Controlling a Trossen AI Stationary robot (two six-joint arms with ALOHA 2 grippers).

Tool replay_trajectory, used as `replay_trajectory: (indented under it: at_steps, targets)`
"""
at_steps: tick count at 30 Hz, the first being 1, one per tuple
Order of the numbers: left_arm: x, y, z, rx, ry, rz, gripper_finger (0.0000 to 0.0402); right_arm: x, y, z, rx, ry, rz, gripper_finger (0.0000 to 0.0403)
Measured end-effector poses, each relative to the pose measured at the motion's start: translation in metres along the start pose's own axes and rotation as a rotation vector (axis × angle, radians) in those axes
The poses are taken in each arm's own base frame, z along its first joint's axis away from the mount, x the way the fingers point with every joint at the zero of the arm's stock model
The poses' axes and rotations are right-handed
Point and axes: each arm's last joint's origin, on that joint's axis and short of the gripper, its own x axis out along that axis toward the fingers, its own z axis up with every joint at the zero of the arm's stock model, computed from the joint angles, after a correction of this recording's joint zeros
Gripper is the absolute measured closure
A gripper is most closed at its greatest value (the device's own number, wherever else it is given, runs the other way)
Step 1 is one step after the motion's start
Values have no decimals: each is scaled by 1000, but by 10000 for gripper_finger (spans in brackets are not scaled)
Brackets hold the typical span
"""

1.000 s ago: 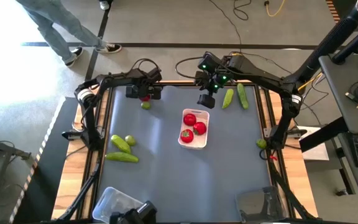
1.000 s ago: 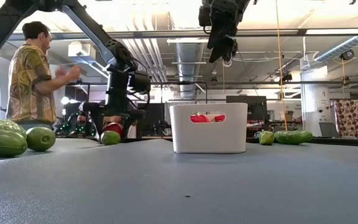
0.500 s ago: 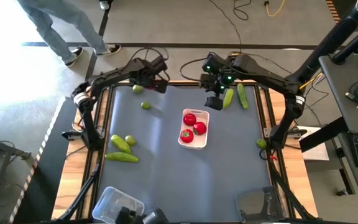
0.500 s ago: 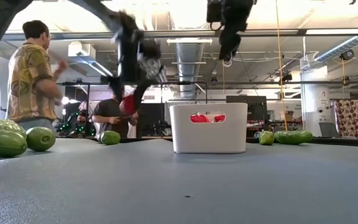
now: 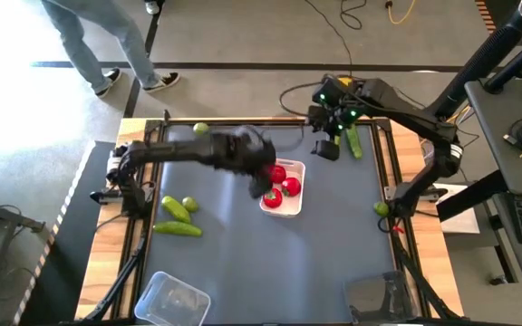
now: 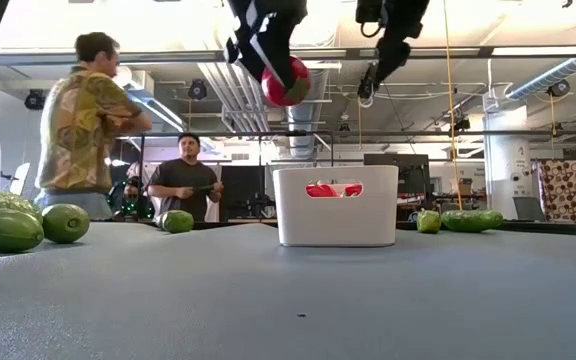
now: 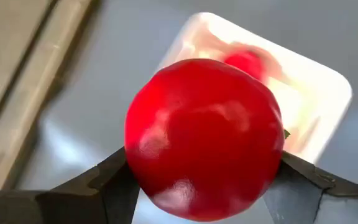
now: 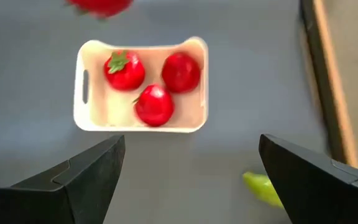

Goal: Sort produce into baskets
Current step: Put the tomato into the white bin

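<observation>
High view. The white tray (image 5: 282, 188) stands near the middle of the table (image 5: 333, 244) and serves as the landmark. The left arm reaches across to it; the left tool (image 5: 263, 181) sits at the tray's left edge, over the rim. Red tomatoes (image 5: 290, 186) lie inside the tray. The right tool (image 5: 326, 148) hangs off the tray's far right corner, next to two cucumbers (image 5: 354, 141) that lie lengthwise, pointing away from the tray toward the far table edge. Well to the left of the tray lie two more cucumbers (image 5: 177, 209) and a lime (image 5: 190, 205). The clear tray (image 5: 174, 299) sits at the near edge.

Low view. The left tool (image 6: 268, 55) grips a tomato (image 6: 286, 81) above the white tray (image 6: 335, 206), slightly left of its centre. The right tool (image 6: 383, 65) hangs higher, to the right.

Left wrist view. The fingers (image 7: 114, 171) of the left tool are closed on either side of the tomato (image 7: 204, 137), which fills the gap between them. The white tray (image 7: 316, 93) lies beyond and below the tomato, offset to one side of it.

Right wrist view. The fingers (image 8: 86, 171) of the right tool are spread wide with nothing between them. The white tray (image 8: 142, 121) holds three tomatoes (image 8: 155, 104). The carried tomato (image 8: 101, 6) shows past the tray's far rim.

Judgement: the release depends on the tomato being directly over the tray opening. It appears to be at the left rim, so a short shift toward the tray centre is probably required. The left arm is the nearer one.
</observation>
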Motion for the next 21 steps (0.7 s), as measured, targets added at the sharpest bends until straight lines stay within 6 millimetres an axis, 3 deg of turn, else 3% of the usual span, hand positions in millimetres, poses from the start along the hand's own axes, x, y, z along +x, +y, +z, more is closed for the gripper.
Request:
replay_trajectory:
  at_steps: [6,13,21]
  targets:
    - [19,-46,-5,43,-100,-71,145,7,29,-26,179,32,36,39]
    - [56,-52,-19,98,-156,-86,139,26,88,-56,455,92,17,39]
    - [82,-59,-26,51,-293,-166,133,39,168,-77,546,148,-5,39]
